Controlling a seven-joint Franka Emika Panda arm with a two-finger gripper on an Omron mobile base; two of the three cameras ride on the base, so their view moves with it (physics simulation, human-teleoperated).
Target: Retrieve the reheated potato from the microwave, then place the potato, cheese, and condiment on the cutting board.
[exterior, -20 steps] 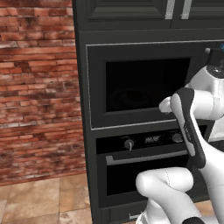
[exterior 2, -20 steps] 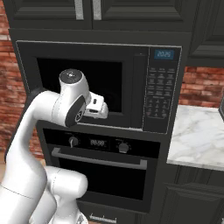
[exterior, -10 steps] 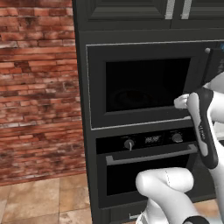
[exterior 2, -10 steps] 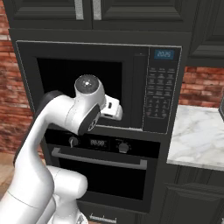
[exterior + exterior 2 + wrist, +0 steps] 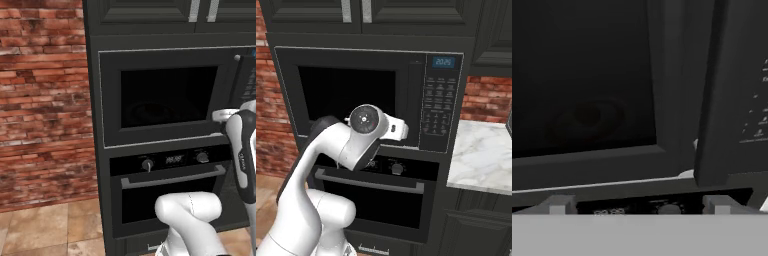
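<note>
Arm raised in front of the closed microwave

Left to right: brick wall (image 5: 42, 105), microwave (image 5: 351, 92) with its dark door shut above the oven (image 5: 373, 192), gripper (image 5: 637, 205) with jaws wide apart near the door's lower right corner, marble worktop (image 5: 481, 157).

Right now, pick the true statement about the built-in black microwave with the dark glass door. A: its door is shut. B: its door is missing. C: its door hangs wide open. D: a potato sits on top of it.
A: the dark glass door of the built-in black microwave lies flush with its frame beside the button panel.
</note>
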